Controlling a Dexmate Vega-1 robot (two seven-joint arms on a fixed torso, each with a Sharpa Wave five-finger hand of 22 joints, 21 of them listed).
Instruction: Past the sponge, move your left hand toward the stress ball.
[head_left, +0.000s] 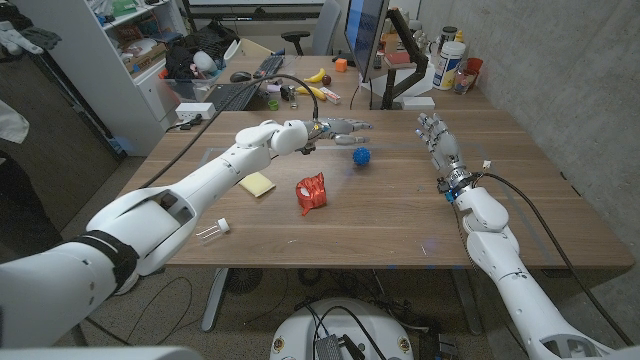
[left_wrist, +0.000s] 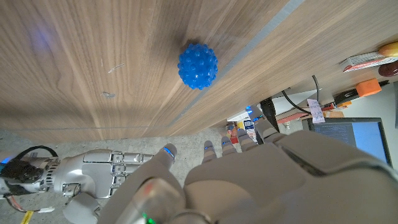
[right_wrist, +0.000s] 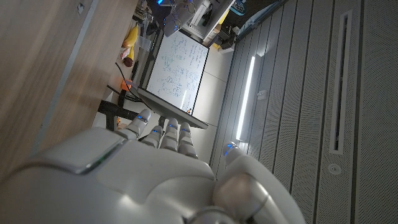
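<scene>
A blue knobbly stress ball (head_left: 361, 157) (left_wrist: 198, 65) sits on the wooden table (head_left: 400, 220) a little past the middle. My left hand (head_left: 338, 127) (left_wrist: 249, 174) hovers just behind and to the left of it, fingers stretched out and apart, holding nothing. A yellow sponge (head_left: 258, 184) lies under my left forearm, back toward the left side. My right hand (head_left: 438, 143) (right_wrist: 161, 174) stands at the right of the table with its fingers straight and together-ish, nothing in it; it also appears as the right hand (left_wrist: 99, 180) in the left wrist view.
A crumpled red wrapper (head_left: 312, 193) lies near the table's middle, and a small clear cup (head_left: 214, 230) lies near the front left. Behind the table stand a keyboard (head_left: 232, 95), a monitor (head_left: 366, 30), bananas (head_left: 316, 75) and bottles (head_left: 447, 62).
</scene>
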